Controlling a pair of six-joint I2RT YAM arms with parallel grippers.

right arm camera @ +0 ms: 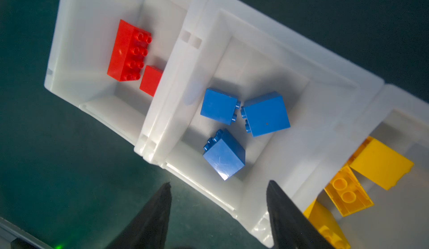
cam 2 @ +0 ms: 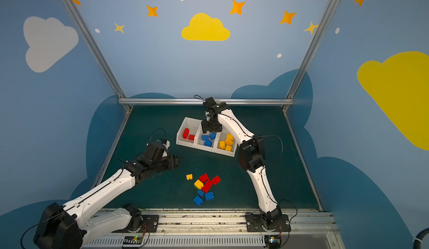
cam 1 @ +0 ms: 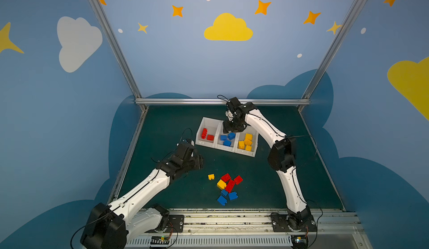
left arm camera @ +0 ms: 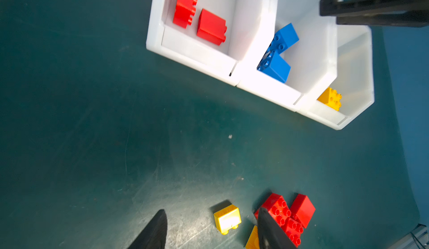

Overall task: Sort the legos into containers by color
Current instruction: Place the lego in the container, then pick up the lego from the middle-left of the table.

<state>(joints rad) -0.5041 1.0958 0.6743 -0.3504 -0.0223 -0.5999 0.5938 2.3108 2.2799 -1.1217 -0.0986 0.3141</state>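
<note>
Three white containers stand in a row. The left one holds two red legos, the middle one three blue legos, and the right one several yellow legos. My right gripper hangs open and empty over the middle container's far side, its fingertips apart. Loose legos lie near the table's front: a small yellow one, red ones, another yellow and blue ones. My left gripper is open and empty, left of that pile, above the small yellow lego.
A metal frame rail runs along the back of the dark green table, with angled posts at both back corners. The arm bases sit on the rail at the front edge.
</note>
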